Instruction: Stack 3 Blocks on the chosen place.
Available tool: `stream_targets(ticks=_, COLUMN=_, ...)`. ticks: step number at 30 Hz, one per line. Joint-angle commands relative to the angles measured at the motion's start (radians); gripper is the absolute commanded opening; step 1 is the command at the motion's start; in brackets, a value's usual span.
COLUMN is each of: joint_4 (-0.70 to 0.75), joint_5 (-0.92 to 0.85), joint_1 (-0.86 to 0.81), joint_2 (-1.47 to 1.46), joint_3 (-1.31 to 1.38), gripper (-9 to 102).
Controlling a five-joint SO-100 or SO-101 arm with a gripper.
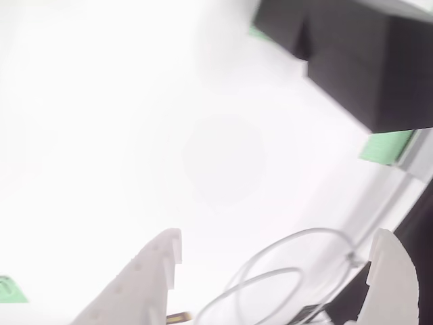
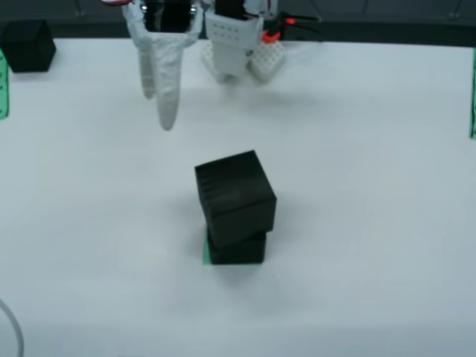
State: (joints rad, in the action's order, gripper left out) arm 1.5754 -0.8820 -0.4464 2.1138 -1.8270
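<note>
At centre of the white surface (image 2: 357,149), two blocks (image 2: 236,195) sit stacked on the green patch (image 2: 205,250), top one skewed. End effector (image 2: 160,104) hangs apart, empty. Third block (image 2: 27,44) far left w/ clear access: approach squarely, grip mid-faces, place gently.

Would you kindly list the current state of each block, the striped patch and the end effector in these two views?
Top block: resting on the lower block, twisted and overhanging it.
Lower block: sitting on the green striped patch.
Third block: alone at the table's far left corner, unstacked.
Green striped patch: mostly covered, one edge showing.
End effector: open, empty, hanging above the table behind the stack.
</note>
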Motion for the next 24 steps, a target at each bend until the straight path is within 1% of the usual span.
stream_targets(ticks=1, joint_4=-0.012, joint_5=-0.305, joint_1=-0.308, joint_2=0.103, joint_3=-0.146, gripper=35)
stream_targets(ticks=4, joint_4=-0.101, joint_5=-0.591, joint_1=-0.624, joint_2=0.104, joint_3=-0.227, gripper=35)
stream_targets(ticks=5, joint_4=-0.13, joint_5=-0.664, joint_1=-0.704, joint_2=0.095, joint_3=-0.239, gripper=35)
stream_targets(ticks=8, joint_4=-0.235, joint_5=-0.792, joint_1=-0.899, joint_2=0.049, joint_3=-0.253, gripper=35)
stream_targets(ticks=11, joint_4=-0.353, joint_5=-0.904, joint_1=-1.04, joint_2=-0.003, joint_3=-0.276, gripper=35)
stream_targets(ticks=17, joint_4=-0.56, joint_5=-1.083, joint_1=-1.203, joint_2=-0.046, joint_3=-0.31, gripper=35)
stream_targets(ticks=20, joint_4=-0.706, joint_5=-1.097, joint_1=-1.22, joint_2=-0.08, joint_3=-0.341, gripper=35)
stream_targets(ticks=24, joint_4=-0.81, joint_5=-1.097, joint_1=-1.226, joint_2=-0.149, joint_3=-0.331, gripper=35)
